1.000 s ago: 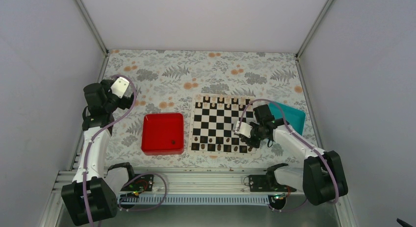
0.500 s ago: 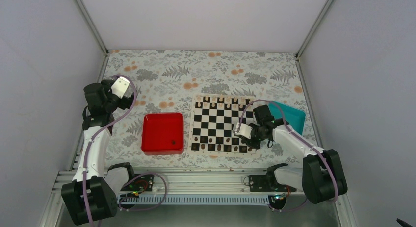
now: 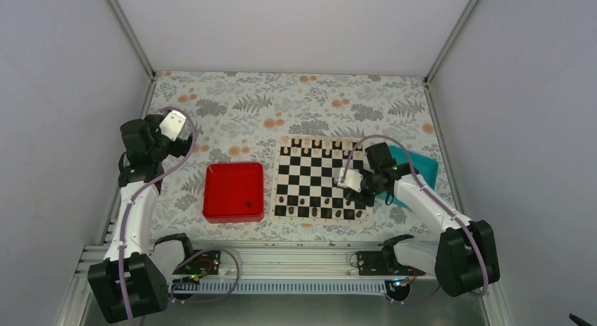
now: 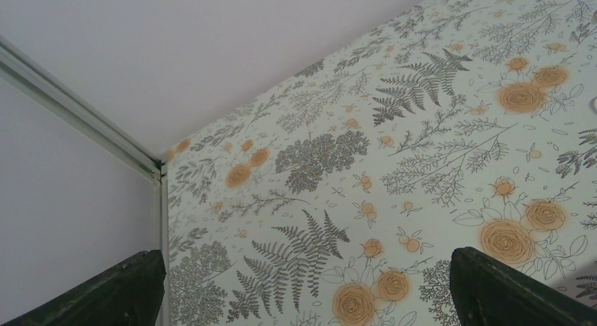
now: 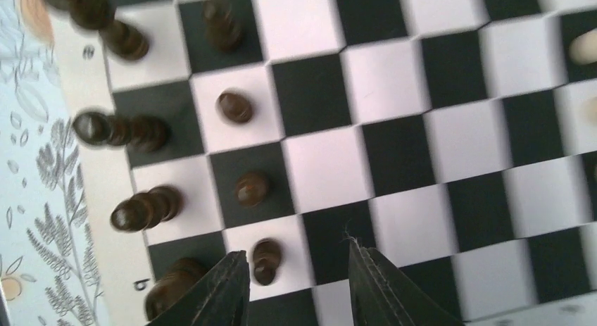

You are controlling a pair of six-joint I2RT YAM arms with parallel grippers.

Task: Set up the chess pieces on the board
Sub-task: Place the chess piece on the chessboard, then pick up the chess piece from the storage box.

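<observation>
Fingers (image 4: 105, 292) of the left gripper (image 3: 174, 124) stand spread wide with nothing but the flowered cloth (image 4: 394, 164) between them. That arm hangs near the table's left edge, well apart from everything we need.

Next comes the red tray (image 3: 220, 178), where we see one lone dark piece (image 3: 248, 203) by its near right corner. Just beside the tray lies the board (image 3: 317, 172), with the chess pieces (image 3: 303, 201) gathered in its two near rows and two rows of pale pieces (image 3: 318, 143) along the far edge.

Over the board's near right part hovers the right gripper (image 5: 297, 262), jaws partly apart and clamped on nothing. A dark pawn-like piece (image 5: 266, 260) stands on a cream square under the gap, just beside one finger, and we cannot tell whether they touch. Furthest right, the teal tray (image 3: 424, 170) peeks out behind that arm.

We judge these pieces to be light, rigid and smooth, with rounded tops that could squirt out of a careless pinch. They are smaller than a square and stand close together, so a nudge could topple a neighbour. We would take one from straight above, with the fingers straddling its waist below the head. The jaws should open only a little wider than the piece and close gently. The stray in the red tray looks to us like one not yet set on the board.
</observation>
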